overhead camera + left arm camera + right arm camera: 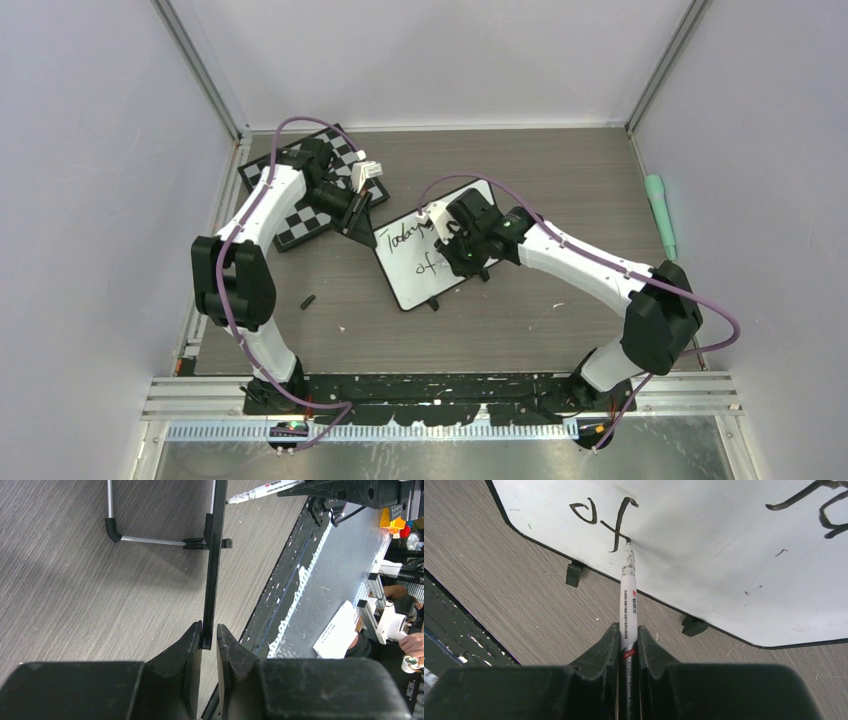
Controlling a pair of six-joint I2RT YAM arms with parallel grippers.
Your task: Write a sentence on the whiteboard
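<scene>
Left fingers (195, 640): slightly open around the black frame of the small white rectangular whiteboard (415, 275).
Right fingers (610, 642): pinched a white marker pen (628, 595), tip touching the black handwritten sentence (604, 517) at "of".

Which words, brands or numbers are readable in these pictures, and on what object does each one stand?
"of": handwritten on the whiteboard, at the tip of the marker.
"Today": handwritten on the whiteboard, top view; the letters after it are covered.
"M&G", probably: logo on the marker barrel; the smaller print below is unreadable.
White paper, left wrist view: print too small to read.
</scene>
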